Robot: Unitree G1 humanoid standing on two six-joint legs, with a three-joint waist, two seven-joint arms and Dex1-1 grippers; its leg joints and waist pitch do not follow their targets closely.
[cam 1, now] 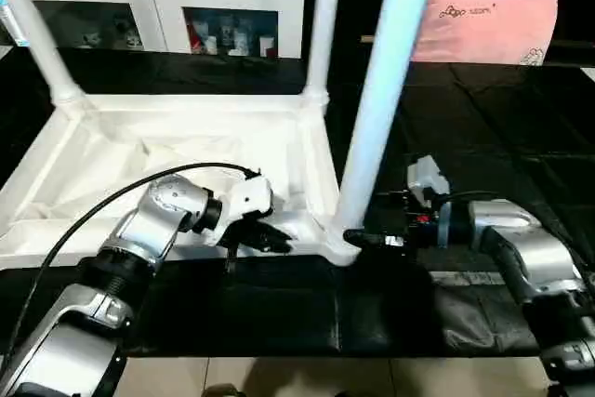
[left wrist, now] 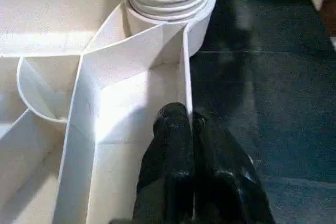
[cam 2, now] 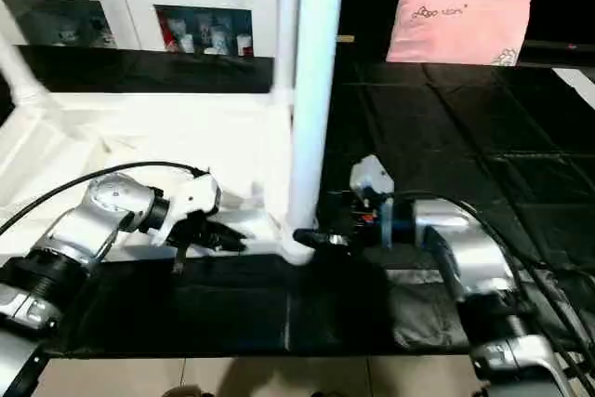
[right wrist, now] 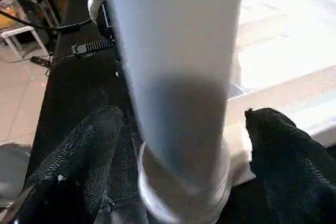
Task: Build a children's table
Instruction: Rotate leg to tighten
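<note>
The white tabletop (cam 1: 112,137) lies upside down on a black mat, ribbed underside up. Three white legs stand in its corner sockets: one at the far left (cam 1: 33,34), one at the far right (cam 1: 323,25) and a thick one at the near right (cam 1: 381,99). My left gripper (cam 1: 274,241) is shut on the tabletop's thin near rim, close to the near-right socket (left wrist: 168,19). My right gripper (right wrist: 181,150) is open at the base of the near-right leg. One black finger (right wrist: 79,156) stands on each side of that leg, with a small gap.
A white cabinet (cam 1: 158,6) with glass doors stands behind the mat. A pink pillow (cam 1: 488,25) lies at the back right. The black mat (cam 1: 279,304) ends at pale floor tiles (cam 1: 279,378) along the near edge. A black cable (cam 1: 112,202) arcs over my left forearm.
</note>
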